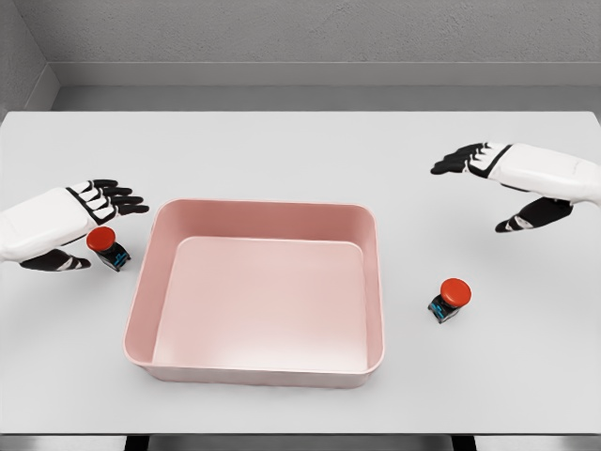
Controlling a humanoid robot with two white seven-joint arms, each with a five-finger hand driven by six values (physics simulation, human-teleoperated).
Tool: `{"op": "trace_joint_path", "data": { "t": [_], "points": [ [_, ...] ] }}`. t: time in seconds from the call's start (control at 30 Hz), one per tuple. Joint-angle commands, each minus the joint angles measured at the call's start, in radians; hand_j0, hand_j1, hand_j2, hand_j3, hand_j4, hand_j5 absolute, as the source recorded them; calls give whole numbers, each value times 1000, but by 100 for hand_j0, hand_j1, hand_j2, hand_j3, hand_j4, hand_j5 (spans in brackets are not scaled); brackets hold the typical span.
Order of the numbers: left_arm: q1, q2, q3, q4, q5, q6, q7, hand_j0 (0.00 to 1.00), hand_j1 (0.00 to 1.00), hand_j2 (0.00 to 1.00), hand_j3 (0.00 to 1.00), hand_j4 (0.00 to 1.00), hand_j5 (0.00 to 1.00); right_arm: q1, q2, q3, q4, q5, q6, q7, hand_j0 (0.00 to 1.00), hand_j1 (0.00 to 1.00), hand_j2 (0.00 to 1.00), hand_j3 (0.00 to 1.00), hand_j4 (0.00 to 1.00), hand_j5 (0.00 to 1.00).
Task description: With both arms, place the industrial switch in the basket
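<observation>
Between the two robot hands spreads the desk (pixel 282 150), wide and pale, its near edge running along the bottom of the view and its far edge meeting the grey wall; most of its surface is bare, so the right hand has open room around it. Inward of both hands sits the pink basket (pixel 264 214), shallow, open-topped, with a raised rim all round that any carried thing must clear before it goes down.

The left robot hand (pixel 83 214) hangs low at the basket's left, fingers loosely extended with the thumb tucked under, holding nothing. Just beside its fingertips, toward the basket, stands one industrial switch (pixel 107 247), red cap up on a dark base; whether the thumb touches it I cannot quite tell. The right robot hand (pixel 502 178) hovers farther back at the right, fingers spread and empty. The second industrial switch (pixel 449 300) lies well apart from it, nearer the robot and close to the basket's right wall, leaning slightly.

Each switch looks small, rigid and light, probably hard plastic, unlikely to break. The domed cap seems smooth and apt to slip, so the squarer base, pinched from opposite sides, is the better hold. A careless nudge could tip or skid one.
</observation>
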Motion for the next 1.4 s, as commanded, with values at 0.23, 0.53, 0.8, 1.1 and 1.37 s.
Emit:
{"op": "trace_joint_path", "data": {
  "t": [0.23,0.53,0.8,1.1,1.37],
  "points": [
    [-5,-4,1,64,5,1,1,100,100,100,100,100,100,31,-70,8,-9,-7,2,-26,100,100,100,100,100,100],
    [-5,-53,-8,90,-20,1,1,100,100,100,100,100,100,86,-71,-10,-13,1,2,101,100,100,100,100,100,100],
    [-5,-64,-10,91,-23,1,1,100,100,100,100,100,100,149,-73,-4,-86,1,2,107,100,100,100,100,100,100],
    [-3,-81,-11,122,-38,1,1,100,100,100,100,100,100,164,-39,5,-93,1,2,107,100,100,100,100,100,100],
    [-3,-95,-17,139,-55,1,1,100,100,100,100,100,100,164,1,33,-90,10,2,121,100,100,100,100,100,100]
  ]
}}
